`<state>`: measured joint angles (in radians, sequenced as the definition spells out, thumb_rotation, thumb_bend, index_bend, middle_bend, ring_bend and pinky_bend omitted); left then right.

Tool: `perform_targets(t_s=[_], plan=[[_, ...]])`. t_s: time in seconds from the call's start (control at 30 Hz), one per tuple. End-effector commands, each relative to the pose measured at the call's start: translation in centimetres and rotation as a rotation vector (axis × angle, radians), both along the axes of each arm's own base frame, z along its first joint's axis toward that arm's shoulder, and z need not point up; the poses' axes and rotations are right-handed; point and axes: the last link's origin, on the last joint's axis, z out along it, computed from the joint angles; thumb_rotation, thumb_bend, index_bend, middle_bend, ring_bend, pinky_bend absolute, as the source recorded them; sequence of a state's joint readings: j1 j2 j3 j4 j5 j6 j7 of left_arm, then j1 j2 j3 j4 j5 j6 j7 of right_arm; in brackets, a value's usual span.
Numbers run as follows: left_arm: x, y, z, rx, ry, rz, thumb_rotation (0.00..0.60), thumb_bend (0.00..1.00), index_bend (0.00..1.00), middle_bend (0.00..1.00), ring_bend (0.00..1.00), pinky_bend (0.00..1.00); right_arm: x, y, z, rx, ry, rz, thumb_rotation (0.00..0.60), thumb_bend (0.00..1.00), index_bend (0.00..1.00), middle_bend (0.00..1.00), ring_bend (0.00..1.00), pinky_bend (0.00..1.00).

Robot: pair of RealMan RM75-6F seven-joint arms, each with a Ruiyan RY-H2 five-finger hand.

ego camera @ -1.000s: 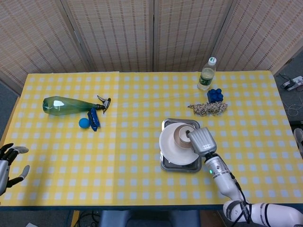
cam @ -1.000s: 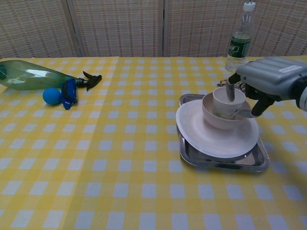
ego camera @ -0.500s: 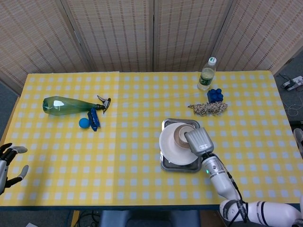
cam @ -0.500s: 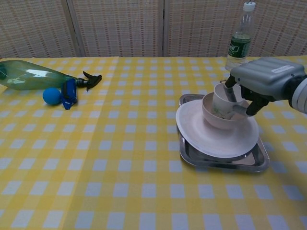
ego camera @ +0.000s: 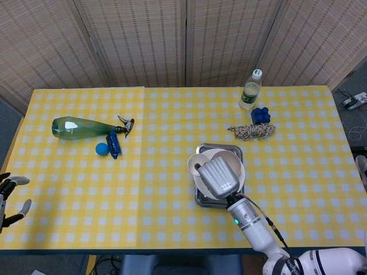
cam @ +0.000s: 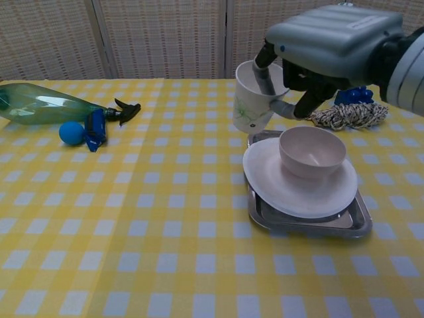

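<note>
White with a faint green sprig on its side, the cup hangs in the air above the left edge of the steel tray, clear of the bowl it stands beside; its long axis runs close to vertical, mouth up and tipped slightly toward the right hand, base pointing down at the checked cloth. That hand grips the cup at the rim, one finger hooked inside the mouth and others pressed on the outer wall. In the head view the cup shows only as a pale rim at the left of the right hand, which covers much of the stack below. The pinkish bowl sits upright on a white plate, and the plate lies in the tray. Behind the tray lie a bundle of twine and a blue object, with a water bottle further back. Far to the left are a green spray bottle lying on its side, a blue ball and a blue clip. The left hand hangs in the air just past the table's left edge, fingers apart and holding nothing.
</note>
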<state>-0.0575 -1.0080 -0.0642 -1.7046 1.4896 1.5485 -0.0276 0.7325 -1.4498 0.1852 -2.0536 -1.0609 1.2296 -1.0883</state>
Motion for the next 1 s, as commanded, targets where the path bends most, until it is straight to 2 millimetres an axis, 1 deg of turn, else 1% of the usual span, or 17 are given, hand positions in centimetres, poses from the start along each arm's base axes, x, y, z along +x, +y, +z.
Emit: perform_targets(t_s=[0.03, 0.2, 0.27, 0.4, 0.47, 0.53, 0.57, 0.67, 0.73, 0.8, 0.87, 0.93, 0.97, 1.0], plan=[[-0.1, 0.0, 0.2, 0.006, -0.004, 0.005, 0.600, 0.36, 0.40, 0.31, 0.16, 0.35, 1.1, -0.4, -2.6, 0.046, 0.016, 0.017, 0.600, 0.43, 0.70, 1.00, 1.00, 1.00], [-0.6, 0.2, 0.8, 0.020, -0.013, 0.027, 0.600, 0.36, 0.41, 0.31, 0.16, 0.35, 1.4, -1.6, -7.4, 0.123, 0.031, -0.009, 0.600, 0.43, 0.70, 1.00, 1.00, 1.00], [-0.8, 0.2, 1.1, 0.028, -0.016, 0.035, 0.600, 0.36, 0.41, 0.31, 0.16, 0.35, 1.4, -2.0, -9.0, 0.144, 0.040, -0.017, 0.600, 0.43, 0.70, 1.00, 1.00, 1.00], [-1.1, 0.2, 1.8, 0.046, -0.029, 0.046, 0.600, 0.36, 0.42, 0.31, 0.16, 0.35, 1.2, -2.4, -11.0, 0.167, 0.048, -0.028, 0.600, 0.41, 0.69, 1.00, 1.00, 1.00], [-1.1, 0.2, 2.0, 0.052, -0.033, 0.048, 0.600, 0.36, 0.42, 0.31, 0.16, 0.35, 1.1, -2.6, -11.5, 0.173, 0.051, -0.032, 0.600, 0.38, 0.63, 1.00, 1.00, 1.00], [-1.1, 0.2, 2.1, 0.055, -0.036, 0.048, 0.600, 0.36, 0.42, 0.31, 0.16, 0.35, 1.1, -2.7, -11.7, 0.172, 0.048, -0.032, 0.600, 0.31, 0.51, 1.00, 1.00, 1.00], [-1.1, 0.1, 2.2, 0.055, -0.036, 0.047, 0.600, 0.36, 0.42, 0.31, 0.16, 0.35, 1.2, -2.7, -11.7, 0.171, 0.042, -0.031, 0.600, 0.28, 0.46, 1.00, 1.00, 1.00], [-1.1, 0.1, 2.2, 0.052, -0.035, 0.045, 0.600, 0.36, 0.42, 0.31, 0.16, 0.35, 1.3, -2.6, -11.4, 0.167, 0.027, -0.021, 0.600, 0.12, 0.22, 1.00, 1.00, 1.00], [-1.1, 0.0, 2.0, 0.047, -0.032, 0.043, 0.600, 0.36, 0.42, 0.31, 0.16, 0.35, 1.5, -2.3, -10.5, 0.156, 0.017, -0.005, 0.600, 0.03, 0.12, 0.99, 1.00, 1.00], [-1.0, 0.0, 1.9, 0.041, -0.028, 0.041, 0.600, 0.36, 0.43, 0.31, 0.16, 0.35, 1.4, -1.8, -9.1, 0.133, 0.013, 0.009, 0.600, 0.00, 0.06, 0.93, 0.99, 1.00], [-1.0, 0.0, 1.7, 0.034, -0.023, 0.038, 0.600, 0.36, 0.43, 0.31, 0.16, 0.35, 0.9, -1.3, -7.3, 0.091, 0.025, 0.003, 0.600, 0.00, 0.02, 0.84, 0.97, 1.00], [-0.9, 0.0, 1.5, 0.026, -0.019, 0.034, 0.600, 0.36, 0.43, 0.31, 0.16, 0.35, 0.1, -0.6, -5.5, 0.054, 0.059, -0.019, 0.600, 0.00, 0.02, 0.73, 0.90, 1.00], [-0.8, 0.0, 1.4, 0.022, -0.019, 0.029, 0.600, 0.36, 0.43, 0.31, 0.16, 0.35, -0.4, -0.2, -4.5, 0.032, 0.078, -0.033, 0.600, 0.00, 0.04, 0.69, 0.88, 1.00], [-0.7, -0.1, 1.3, 0.016, -0.020, 0.021, 0.600, 0.36, 0.43, 0.31, 0.16, 0.35, -1.1, 0.3, -3.1, 0.002, 0.101, -0.057, 0.600, 0.01, 0.10, 0.64, 0.83, 1.00]])
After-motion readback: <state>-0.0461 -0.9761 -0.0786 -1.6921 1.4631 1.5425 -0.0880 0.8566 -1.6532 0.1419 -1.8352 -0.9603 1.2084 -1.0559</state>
